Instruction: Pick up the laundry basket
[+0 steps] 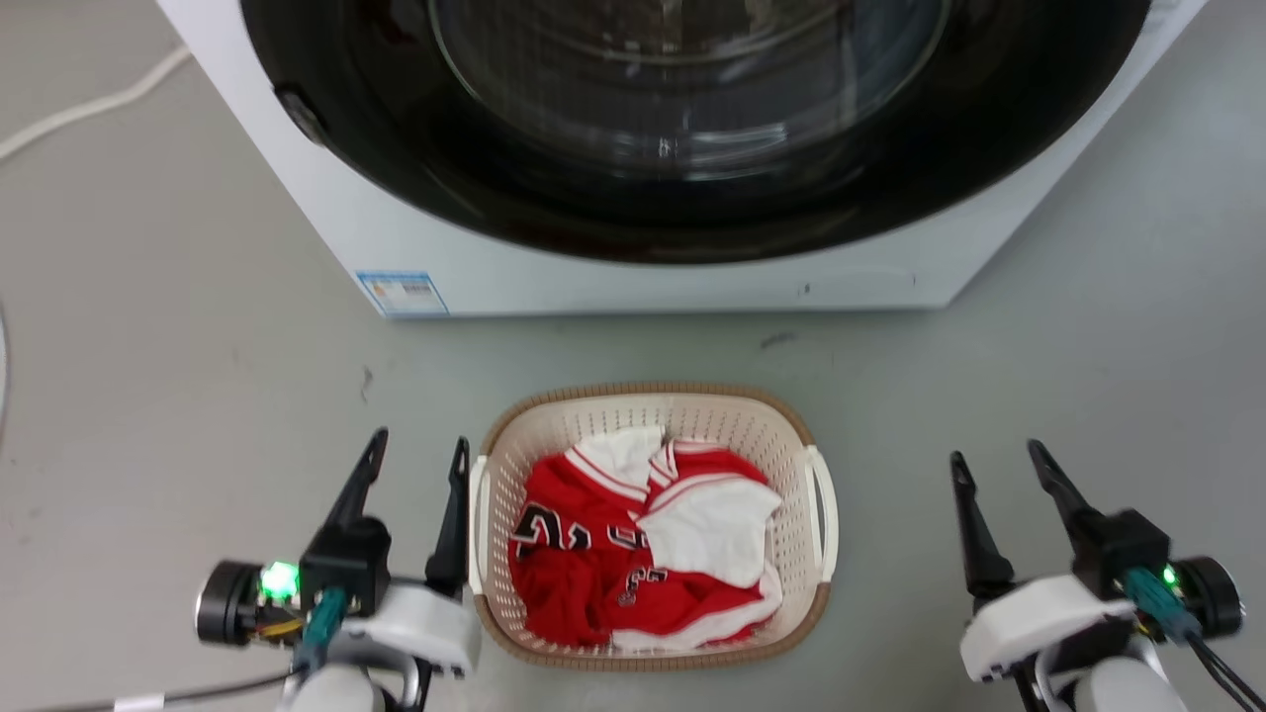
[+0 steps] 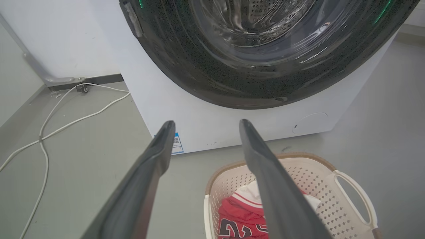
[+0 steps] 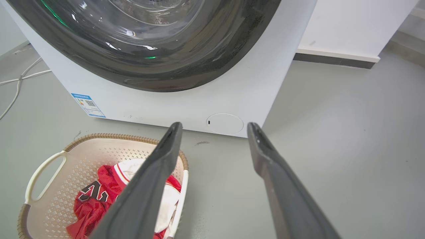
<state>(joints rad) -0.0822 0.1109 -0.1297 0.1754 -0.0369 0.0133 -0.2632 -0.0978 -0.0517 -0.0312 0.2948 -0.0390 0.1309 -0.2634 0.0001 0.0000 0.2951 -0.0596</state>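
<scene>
The laundry basket (image 1: pixel 803 465) stands on the grey floor in front of the washing machine, cream-white and perforated with a brown woven-look rim and white side handles. Red and white clothes (image 1: pixel 633 544) lie inside it. My left gripper (image 1: pixel 417 461) is open just left of the basket, its inner finger close beside the left handle (image 1: pixel 478 524). My right gripper (image 1: pixel 994 465) is open a good way to the right of the right handle (image 1: pixel 820 509). The left wrist view has the basket (image 2: pixel 298 166) at lower right; the right wrist view has the basket (image 3: pixel 79 149) at lower left.
A white washing machine (image 1: pixel 633 287) with a dark round door rises right behind the basket. White cables (image 2: pixel 66 122) trail over the floor at the left. A white wall base (image 3: pixel 335 54) stands at the far right. Bare grey floor lies on both sides of the basket.
</scene>
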